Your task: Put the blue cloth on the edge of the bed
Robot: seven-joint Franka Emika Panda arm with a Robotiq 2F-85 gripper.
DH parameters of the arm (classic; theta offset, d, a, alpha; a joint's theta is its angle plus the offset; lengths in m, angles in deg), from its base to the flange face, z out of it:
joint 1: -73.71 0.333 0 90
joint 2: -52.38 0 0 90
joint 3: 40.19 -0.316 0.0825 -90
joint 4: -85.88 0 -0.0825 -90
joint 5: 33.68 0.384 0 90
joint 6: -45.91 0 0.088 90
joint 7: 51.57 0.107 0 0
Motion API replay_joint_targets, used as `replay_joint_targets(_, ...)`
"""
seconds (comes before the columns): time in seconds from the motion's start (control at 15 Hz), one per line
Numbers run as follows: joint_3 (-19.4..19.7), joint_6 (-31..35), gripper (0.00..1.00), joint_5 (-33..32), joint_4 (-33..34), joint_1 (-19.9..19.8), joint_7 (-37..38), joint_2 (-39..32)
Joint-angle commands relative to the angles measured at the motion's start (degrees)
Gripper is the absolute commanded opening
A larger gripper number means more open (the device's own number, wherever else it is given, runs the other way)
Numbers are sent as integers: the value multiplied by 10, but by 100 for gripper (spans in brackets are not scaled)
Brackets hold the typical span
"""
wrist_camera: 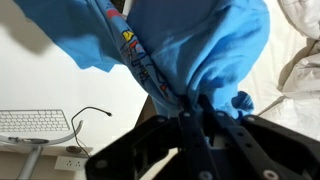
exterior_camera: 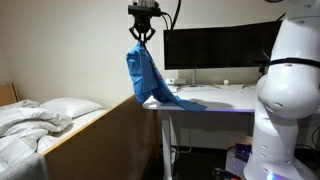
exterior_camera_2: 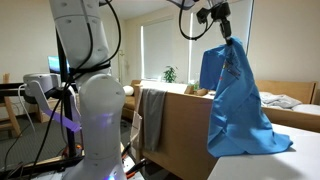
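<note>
Claw up high and clenched on the blue cloth, a large limp medium-blue fabric sheet pinched at a bunched top corner. Same grip seen in an exterior view: claw above, cloth hanging in long folds.

Cloth position: most of it is in the air under the claw. Its lower end trails onto the white flat-topped desk and lies there in a wrinkled heap, also resting on the desk in both exterior views.

The edge of the bed, a long brown wooden side board, stands just beside the desk. The cloth is not on it. Rumpled white bedding lies behind the board.

Wrist view: the dark claw fingers close into a fold of the cloth. A narrow strip of red, yellow and dark print runs along the fabric, too blurred to read. A white flat keyboard and a thin black cable lie on the desk below.

Other items: wide black monitor on the desk, no legible brand; grey cloth draped over a wooden board; white robot body
</note>
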Motion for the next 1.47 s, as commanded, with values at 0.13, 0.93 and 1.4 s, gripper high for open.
replay_joint_targets(0.13,-38,-84,8,-25,85,-9,-11,21)
replay_joint_targets(0.93,-115,-79,7,-57,177,21,18,-53)
replay_joint_targets(1.4,-106,-81,7,-46,246,53,5,-147)
